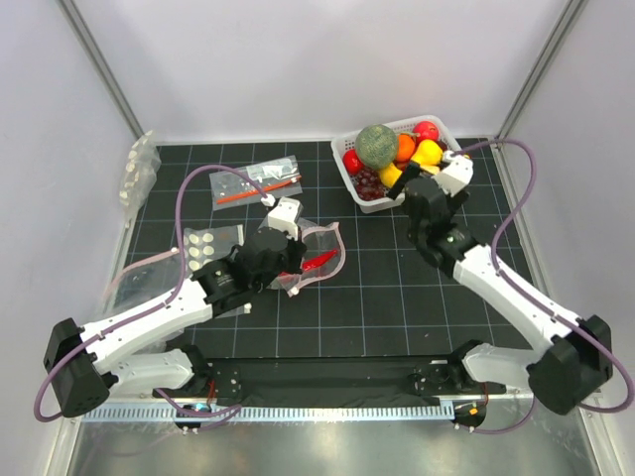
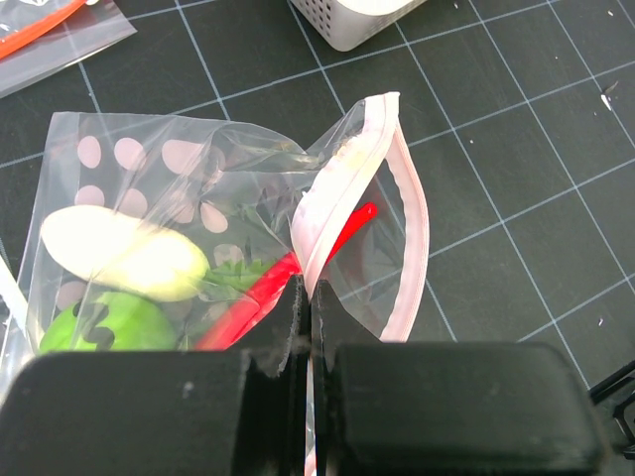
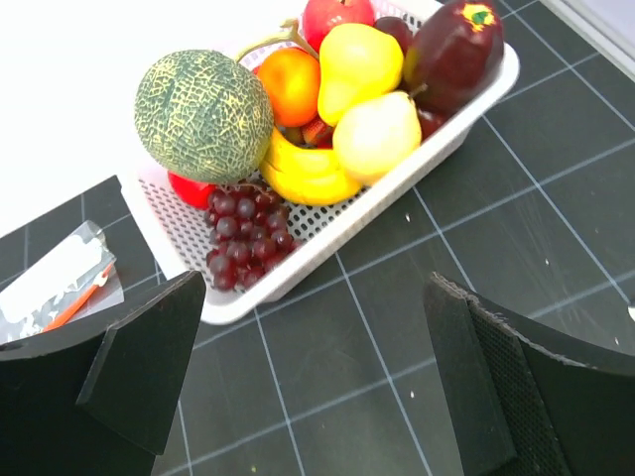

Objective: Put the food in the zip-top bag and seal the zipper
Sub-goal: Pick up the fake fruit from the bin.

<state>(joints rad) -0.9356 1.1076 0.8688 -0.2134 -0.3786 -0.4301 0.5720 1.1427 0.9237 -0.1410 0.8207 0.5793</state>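
Pink zipper pinched by left gripper, holding zip-top bag mouth agape around red chili; right gripper spread wide, poised beside fruit basket, presumably for next item.

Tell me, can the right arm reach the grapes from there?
Probably yes: its open gripper hovers just before the basket, the grapes lie at the near corner, and nothing stands between.

Gridded table bears white basket, zip-top bag, orange-stick pouch and dotted pouch.
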